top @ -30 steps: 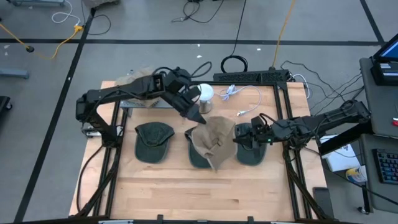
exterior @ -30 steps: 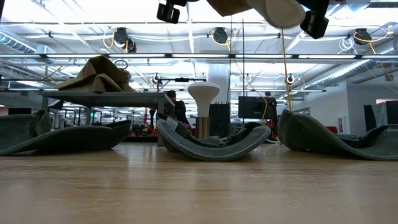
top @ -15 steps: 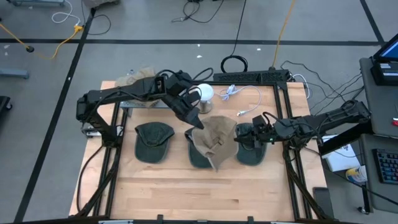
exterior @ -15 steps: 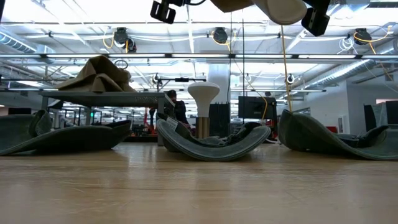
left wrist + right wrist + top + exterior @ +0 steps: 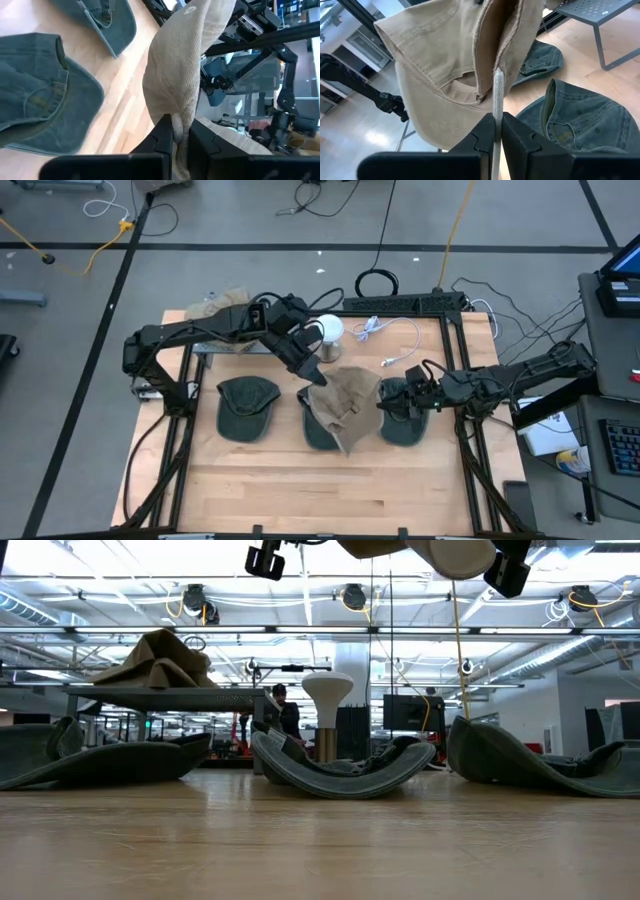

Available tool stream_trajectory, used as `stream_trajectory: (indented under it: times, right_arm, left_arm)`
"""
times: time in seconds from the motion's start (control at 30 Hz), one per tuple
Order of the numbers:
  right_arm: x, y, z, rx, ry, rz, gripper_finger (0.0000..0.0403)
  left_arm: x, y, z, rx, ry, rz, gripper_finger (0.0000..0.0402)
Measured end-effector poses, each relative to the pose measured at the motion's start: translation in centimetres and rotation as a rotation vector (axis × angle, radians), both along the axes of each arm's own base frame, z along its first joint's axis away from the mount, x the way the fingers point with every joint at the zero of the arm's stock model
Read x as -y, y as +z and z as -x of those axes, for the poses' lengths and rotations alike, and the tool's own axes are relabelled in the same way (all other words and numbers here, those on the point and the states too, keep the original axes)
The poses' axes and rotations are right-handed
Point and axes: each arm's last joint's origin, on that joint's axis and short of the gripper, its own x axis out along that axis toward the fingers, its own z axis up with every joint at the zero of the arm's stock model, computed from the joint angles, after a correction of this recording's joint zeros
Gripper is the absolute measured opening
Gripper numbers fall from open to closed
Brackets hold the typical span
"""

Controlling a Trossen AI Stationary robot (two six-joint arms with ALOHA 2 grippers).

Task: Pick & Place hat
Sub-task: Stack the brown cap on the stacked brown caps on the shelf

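My left gripper [image 5: 322, 374] and my right gripper [image 5: 384, 402] were both closed on the tan cotton cap [image 5: 347, 402] — three green caps [image 5: 246, 405] lay below them.

Three green hats [image 5: 247, 406]; at least two tan hats [image 5: 345, 402]; one white lamp [image 5: 330, 330].

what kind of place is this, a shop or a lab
Most likely a robotics lab or workshop, not a shop. A wooden table stands on a concrete floor with taped lines and loose cables; beyond it, the low view shows exposed ceiling trusses and equipment racks.
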Motion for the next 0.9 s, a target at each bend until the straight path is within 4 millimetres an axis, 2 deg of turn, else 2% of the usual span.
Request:
stream_trajectory:
  times: [0.43,0.7,0.9]
  right_arm:
    - [-0.2,0.2,0.3,0.009,0.111,0.016,0.0043]
    - [0.0,0.9,1.2,0.056,0.133,0.087,0.0051]
    - [0.5,1.3,1.6,0.087,0.125,0.141,0.0045]
  left_arm:
    - [-0.4,0.7,1.0,-0.005,0.120,-0.171,0.0021]
    - [-0.5,1.9,3.4,-0.061,0.247,-0.297,0.0021]
    - [-0.3,3.7,5.6,-0.029,0.327,-0.334,0.0021]
